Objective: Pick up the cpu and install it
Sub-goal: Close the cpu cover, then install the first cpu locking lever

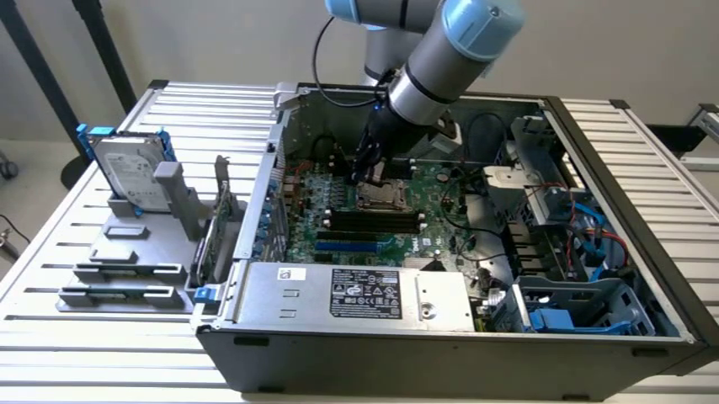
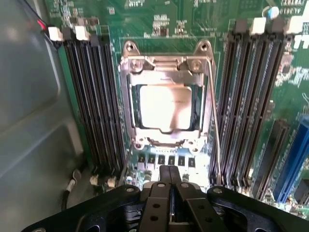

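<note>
Exterior view: I see the gripper (image 1: pixel 362 177) down inside the open PC case (image 1: pixel 450 353), just over the CPU socket (image 1: pixel 383 196); the hard drive (image 1: pixel 126 171) stands outside the case. Wrist view: gripper fingers pressed together, holding nothing. The cpu (image 2: pixel 164 107) lies flat in that socket, silver top glaring, between the memory slots (image 2: pixel 96 96).

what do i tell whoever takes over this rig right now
Gripper: shut, nothing in it, hovering just above the board inside the open computer case.
Chip: lying flat in its socket on the green board, between the two banks of black memory slots, with the metal frame around it.
Done: chip picked up, placed in the socket and released.
Left: the thin wire lever runs along one side of the frame; whether it is locked down cannot be told.
</note>
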`<control>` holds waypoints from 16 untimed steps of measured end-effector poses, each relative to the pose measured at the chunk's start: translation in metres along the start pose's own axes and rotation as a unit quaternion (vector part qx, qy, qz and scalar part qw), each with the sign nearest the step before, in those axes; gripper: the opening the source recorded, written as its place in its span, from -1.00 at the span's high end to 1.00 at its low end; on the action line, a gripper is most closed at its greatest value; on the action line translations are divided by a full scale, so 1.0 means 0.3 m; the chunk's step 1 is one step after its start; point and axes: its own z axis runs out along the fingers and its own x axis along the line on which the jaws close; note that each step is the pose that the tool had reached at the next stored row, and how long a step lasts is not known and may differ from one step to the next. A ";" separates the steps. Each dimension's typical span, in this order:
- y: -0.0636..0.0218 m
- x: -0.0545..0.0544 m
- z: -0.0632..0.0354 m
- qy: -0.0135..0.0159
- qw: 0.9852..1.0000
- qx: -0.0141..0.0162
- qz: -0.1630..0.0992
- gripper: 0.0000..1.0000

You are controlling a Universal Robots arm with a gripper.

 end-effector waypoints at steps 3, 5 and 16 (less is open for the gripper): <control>-0.019 -0.002 -0.006 0.000 1.000 0.000 0.000 0.79; -0.023 -0.002 -0.012 0.000 1.000 0.000 0.000 0.79; -0.023 -0.002 -0.012 0.000 1.000 0.000 0.000 0.79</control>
